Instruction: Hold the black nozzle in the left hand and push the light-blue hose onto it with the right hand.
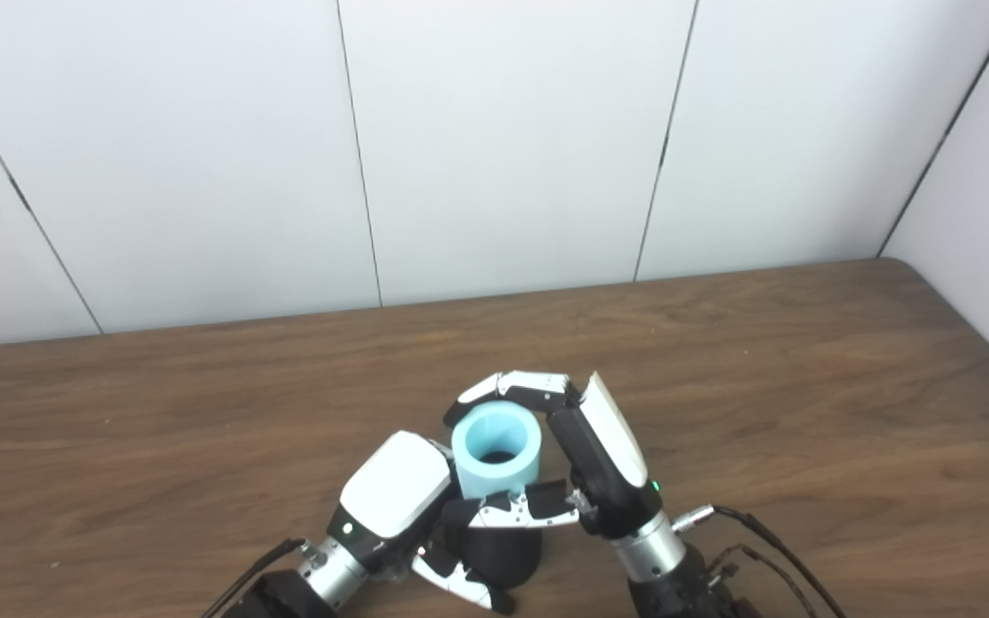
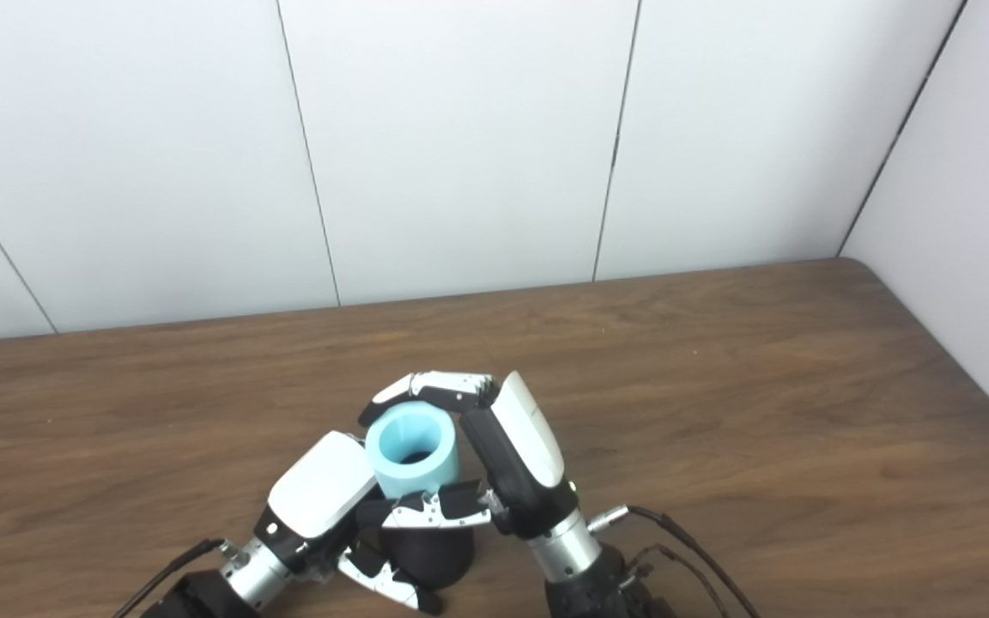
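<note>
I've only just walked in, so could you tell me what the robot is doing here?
It is joining two parts above the wooden table. The left hand grips a black nozzle from the side, and the right hand is wrapped around a light-blue hose standing on top of it, open end up. How far it is seated cannot be seen.

Light-blue hose (image 1: 496,453) upright atop black nozzle (image 1: 501,554)

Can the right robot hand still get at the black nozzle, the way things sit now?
Probably not: the light-blue hose it grips covers the black nozzle from above, and the left robot hand wraps its side.
</note>
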You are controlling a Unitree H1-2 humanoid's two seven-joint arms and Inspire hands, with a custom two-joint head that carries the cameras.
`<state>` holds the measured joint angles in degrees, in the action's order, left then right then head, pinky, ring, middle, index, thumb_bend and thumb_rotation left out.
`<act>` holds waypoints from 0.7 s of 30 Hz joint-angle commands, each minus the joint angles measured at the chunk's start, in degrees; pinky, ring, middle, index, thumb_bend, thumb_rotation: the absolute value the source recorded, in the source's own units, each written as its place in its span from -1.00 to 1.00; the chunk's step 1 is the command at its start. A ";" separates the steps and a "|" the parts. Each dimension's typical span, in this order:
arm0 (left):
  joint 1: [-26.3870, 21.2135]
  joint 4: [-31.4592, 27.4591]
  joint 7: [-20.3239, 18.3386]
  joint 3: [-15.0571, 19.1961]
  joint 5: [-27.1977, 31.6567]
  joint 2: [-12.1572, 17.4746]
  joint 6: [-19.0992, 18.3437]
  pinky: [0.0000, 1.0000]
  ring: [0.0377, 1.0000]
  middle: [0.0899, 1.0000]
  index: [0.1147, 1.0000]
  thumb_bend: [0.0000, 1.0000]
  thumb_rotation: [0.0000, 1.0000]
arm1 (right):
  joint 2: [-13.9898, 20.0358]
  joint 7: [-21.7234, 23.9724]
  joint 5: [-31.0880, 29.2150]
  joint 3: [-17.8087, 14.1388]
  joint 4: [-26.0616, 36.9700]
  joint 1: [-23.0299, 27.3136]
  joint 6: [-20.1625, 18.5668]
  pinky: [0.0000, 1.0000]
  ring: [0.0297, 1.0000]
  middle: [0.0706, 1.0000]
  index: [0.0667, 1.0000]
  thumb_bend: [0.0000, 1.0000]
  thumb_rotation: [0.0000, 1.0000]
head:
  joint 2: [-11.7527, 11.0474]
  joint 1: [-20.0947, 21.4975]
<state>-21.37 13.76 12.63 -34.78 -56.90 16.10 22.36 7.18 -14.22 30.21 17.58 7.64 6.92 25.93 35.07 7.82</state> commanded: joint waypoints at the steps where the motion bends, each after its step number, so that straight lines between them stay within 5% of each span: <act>1: 2.37 1.20 -1.29 -1.44 -1.55 0.49 -0.19 -0.71 -0.67 -0.16 -0.17 0.05 -1.00 | 0.69 0.69 0.85 0.00 0.06 1.13 0.94 -0.36 -0.23 -0.08 -0.03 0.03 -1.00 | 0.02 0.02; 14: 2.78 0.73 -2.18 -1.58 -1.54 0.60 -0.85 -0.77 -0.74 -0.16 -0.18 0.05 -1.00 | 1.62 3.53 2.19 -3.32 1.20 0.50 -0.52 -0.38 -0.25 -0.08 -0.02 0.03 -1.00 | -0.20 0.15; 21: 2.78 0.51 -1.94 -1.90 -1.69 0.89 -1.17 -0.79 -0.75 -0.16 -0.18 0.05 -1.00 | 0.10 6.37 -2.34 -5.55 2.84 -0.34 -3.86 -0.34 -0.23 -0.08 -0.04 0.03 -1.00 | -0.12 0.32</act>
<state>-21.06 13.03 12.46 -35.21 -56.94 16.06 21.13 7.06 -8.27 29.01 13.59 9.41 6.41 24.39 34.89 8.09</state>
